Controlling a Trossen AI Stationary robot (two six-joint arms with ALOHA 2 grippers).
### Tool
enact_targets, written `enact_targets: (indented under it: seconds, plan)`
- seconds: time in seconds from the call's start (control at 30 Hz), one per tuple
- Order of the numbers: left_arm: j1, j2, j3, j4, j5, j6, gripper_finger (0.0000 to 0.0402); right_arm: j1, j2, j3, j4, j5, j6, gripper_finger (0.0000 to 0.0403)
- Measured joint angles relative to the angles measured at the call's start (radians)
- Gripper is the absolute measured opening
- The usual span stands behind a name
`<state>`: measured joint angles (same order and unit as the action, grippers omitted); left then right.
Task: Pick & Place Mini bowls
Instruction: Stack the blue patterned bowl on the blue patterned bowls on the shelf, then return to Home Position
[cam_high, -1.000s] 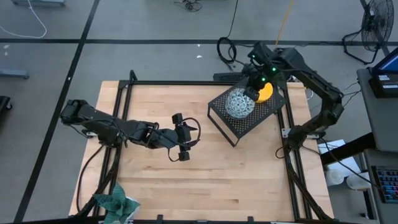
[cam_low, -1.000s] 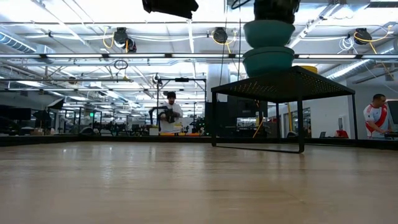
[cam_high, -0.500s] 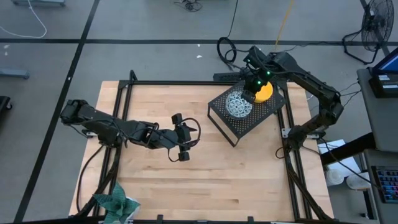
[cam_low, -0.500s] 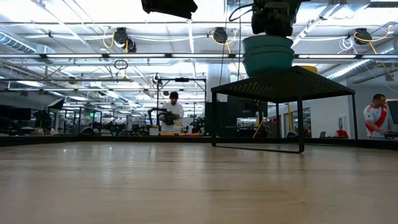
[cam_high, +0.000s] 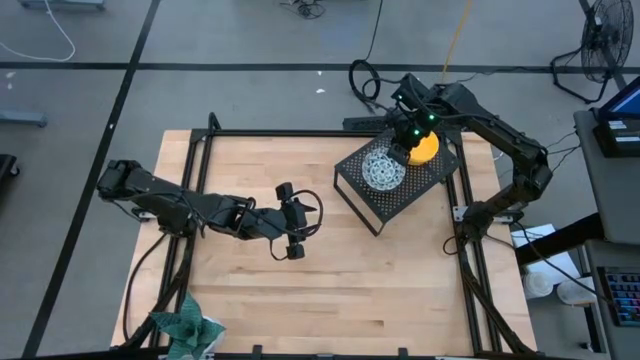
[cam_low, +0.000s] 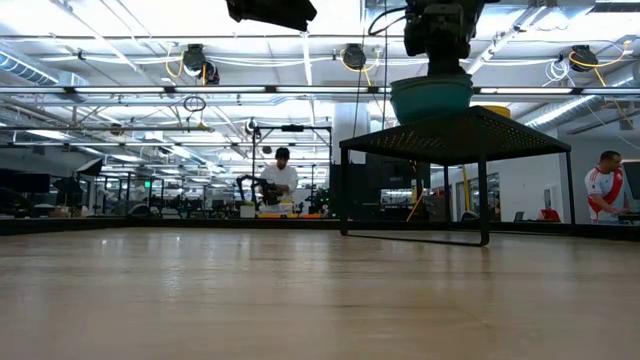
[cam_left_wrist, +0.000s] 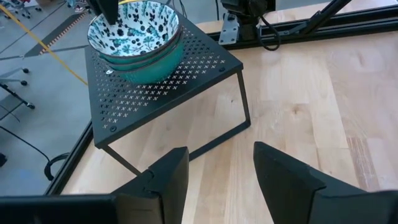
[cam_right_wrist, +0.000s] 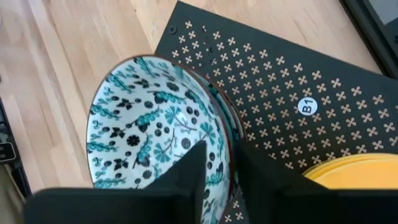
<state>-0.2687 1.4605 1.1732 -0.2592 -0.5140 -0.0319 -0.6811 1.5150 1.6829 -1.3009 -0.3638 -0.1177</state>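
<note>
Right gripper (cam_right_wrist: 219, 163) opening at the rim of the top patterned bowl (cam_right_wrist: 155, 121), one finger inside, one outside. Bowl sitting mouth-up, nested in a stack of patterned bowls (cam_left_wrist: 135, 37) on the black perforated stand (cam_high: 395, 187), so no real long axis. Yellow bowls (cam_high: 428, 148) resting just beside it on the stand. Left gripper (cam_left_wrist: 216, 163) hanging spread over mid-table (cam_high: 300, 280), gripping nothing.
</note>
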Motion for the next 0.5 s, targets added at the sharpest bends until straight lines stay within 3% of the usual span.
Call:
enact_targets:
  seconds: [0.3, 0.5]
  plan:
    - [0.000, 0.000, 0.000, 0.001, 0.000, 0.000, 0.0200, 0.000, -0.062, 0.070, 0.033, -0.003, 0.010, 0.0165]
    - [0.000, 0.000, 0.000, 0.002, 0.000, -0.021, 0.0202, 0.000, -0.171, 0.184, 0.067, -0.003, 0.087, 0.0191]
